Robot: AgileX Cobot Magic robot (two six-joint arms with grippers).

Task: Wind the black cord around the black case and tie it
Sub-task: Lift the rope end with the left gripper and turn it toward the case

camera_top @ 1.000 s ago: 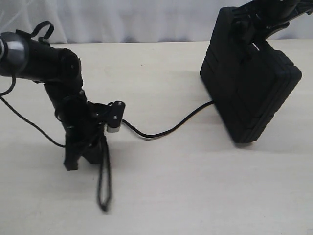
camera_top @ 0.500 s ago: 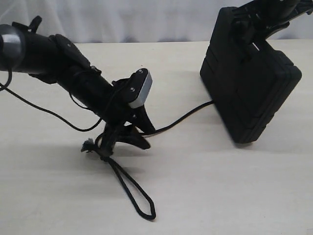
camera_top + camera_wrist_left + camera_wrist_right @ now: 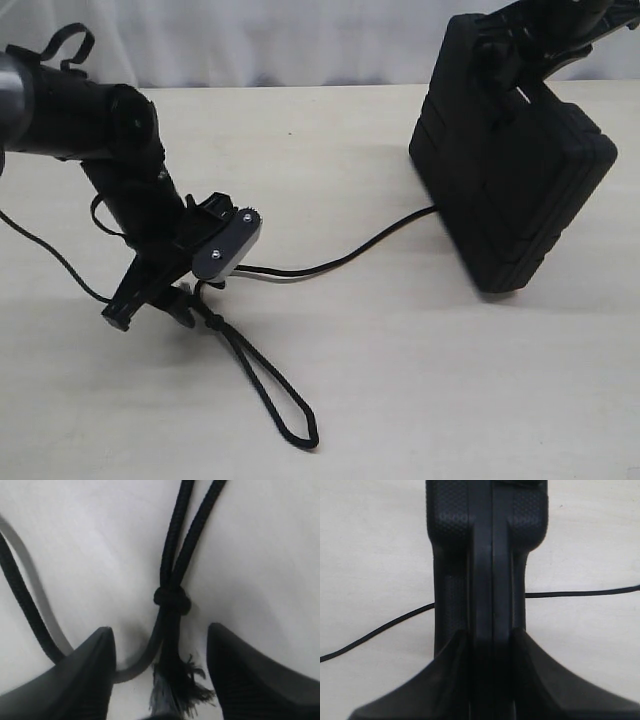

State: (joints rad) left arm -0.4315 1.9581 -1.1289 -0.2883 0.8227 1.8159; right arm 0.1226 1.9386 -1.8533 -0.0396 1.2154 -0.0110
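Note:
The black case (image 3: 515, 180) stands on edge, tilted, at the right of the table. My right gripper (image 3: 520, 55) is shut on its upper edge; in the right wrist view the gripper (image 3: 487, 645) clamps the case (image 3: 485, 555) on both sides. The black cord (image 3: 330, 265) runs from under the case leftward to a knot (image 3: 207, 312), then makes a long loop (image 3: 285, 415) lying on the table. My left gripper (image 3: 150, 312) is low over the knot and open. In the left wrist view the knot (image 3: 171, 600) and frayed tuft (image 3: 177, 685) lie between the spread fingers (image 3: 95, 670), untouched.
A pale tabletop (image 3: 400, 380) with a white curtain (image 3: 280, 40) behind its far edge. A thin glossy cable (image 3: 50, 255) trails from the left arm across the table at left.
The left arm swung right and laid the hanging cord loop flat on the table, then drew back left. The loop has lain still since. The right gripper and case have not moved.

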